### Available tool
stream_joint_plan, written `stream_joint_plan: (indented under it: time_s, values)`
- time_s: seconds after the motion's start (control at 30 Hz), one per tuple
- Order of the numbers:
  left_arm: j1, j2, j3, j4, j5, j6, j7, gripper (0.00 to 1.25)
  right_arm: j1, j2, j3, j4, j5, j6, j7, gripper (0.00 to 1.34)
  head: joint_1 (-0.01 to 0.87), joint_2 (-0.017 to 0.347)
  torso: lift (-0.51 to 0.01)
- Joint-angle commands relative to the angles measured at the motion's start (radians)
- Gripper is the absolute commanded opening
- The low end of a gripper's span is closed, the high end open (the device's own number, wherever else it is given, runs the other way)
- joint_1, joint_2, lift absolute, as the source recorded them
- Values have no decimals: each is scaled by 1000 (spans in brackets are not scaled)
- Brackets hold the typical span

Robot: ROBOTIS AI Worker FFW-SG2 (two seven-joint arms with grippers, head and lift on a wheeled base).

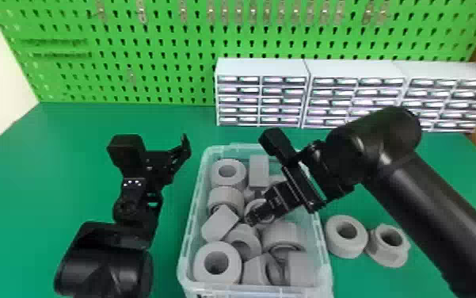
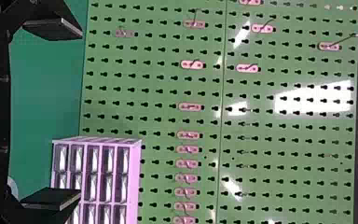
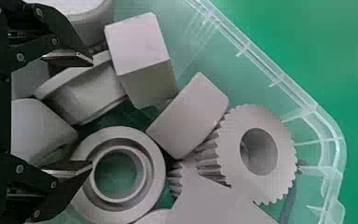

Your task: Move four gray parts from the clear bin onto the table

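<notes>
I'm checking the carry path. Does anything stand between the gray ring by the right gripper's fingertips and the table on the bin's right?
Yes: the clear bin's right wall stands between the gray ring and the table; the ring would likely need lifting over it. Two gray parts lie just outside that wall.

The right gripper [image 1: 252, 218] hung over the gray parts in the clear bin [image 3: 303, 109], its fingers [image 3: 72, 58] spread apart. One fingertip overlapped a stepped ring [image 3: 156, 170]; whether they touched could not be told. The other was near a flanged part [image 3: 81, 95], with a square-edged block [image 3: 142, 46] beside it. Nearer the bin's corner lay a toothed gear [image 3: 282, 163] with a round hole. Green table [image 3: 349, 42] showed past the rim.
</notes>
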Motion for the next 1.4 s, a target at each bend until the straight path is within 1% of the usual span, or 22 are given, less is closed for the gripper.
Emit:
stream_joint_plan:
  time_s: [0.0, 0.17, 0.37, 0.7, 0.83, 1.0, 1.37]
  values:
    - [5, 1, 6, 0, -2, 0, 1, 1152, -12, -4, 6, -19, -12, 43, 0, 853, 693, 72, -52]
    - [5, 1, 9, 0, -6, 0, -1, 1152, -21, -4, 20, -20, -32, 58, 0, 853, 693, 72, -52]
    - [5, 1, 14, 0, -6, -3, -1, 1152, -32, -5, 46, -29, -76, 63, 0, 853, 693, 72, -52]
    - [5, 1, 15, 0, -6, -6, -1, 1152, -38, -10, 58, -48, -104, 86, 0, 854, 693, 72, -52]
    - [-1, 1, 17, 0, -6, -8, -1, 1152, -44, -11, 78, -48, -130, 87, 0, 853, 693, 72, -52]
    - [-1, 1, 17, 0, -8, -10, 1, 1152, -63, -17, 126, -49, -152, 93, 0, 853, 693, 72, -52]
    - [-7, 1, 17, 0, -9, -11, -1, 1152, -71, -19, 135, -52, -182, 93, 0, 853, 693, 72, -52]
